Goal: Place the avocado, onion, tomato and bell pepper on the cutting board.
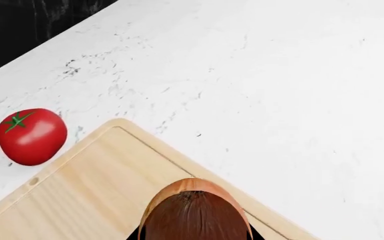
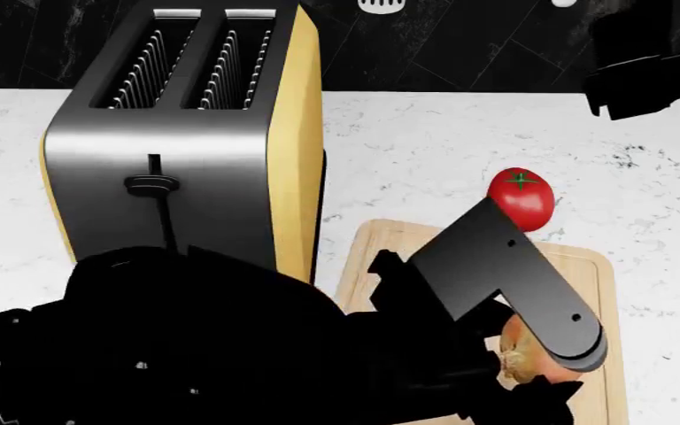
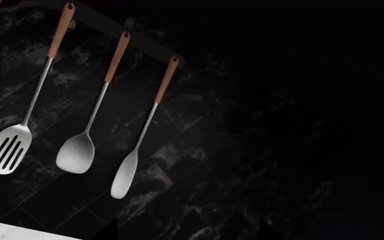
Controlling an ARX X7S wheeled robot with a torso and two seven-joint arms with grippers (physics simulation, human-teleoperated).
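My left gripper point(image 1: 195, 236) is shut on the onion point(image 1: 195, 207), orange-tan with brown papery skin, and holds it over the light-wood cutting board point(image 1: 92, 190). In the head view the onion point(image 2: 531, 359) sits at the end of my black left arm, over the board's point(image 2: 588, 274) near right part. The red tomato point(image 1: 32, 136) with its green stem cap lies on the marble just off the board's corner; it also shows in the head view point(image 2: 521, 197), beyond the board's far edge. My right gripper point(image 3: 185, 235) is open, raised and facing the dark wall. The avocado and bell pepper are out of view.
A large steel and yellow toaster point(image 2: 187, 133) stands on the white marble counter point(image 2: 435, 142) left of the board. Several wood-handled utensils point(image 3: 78, 150) hang on the black wall. My right arm point(image 2: 653, 75) is high at the back right.
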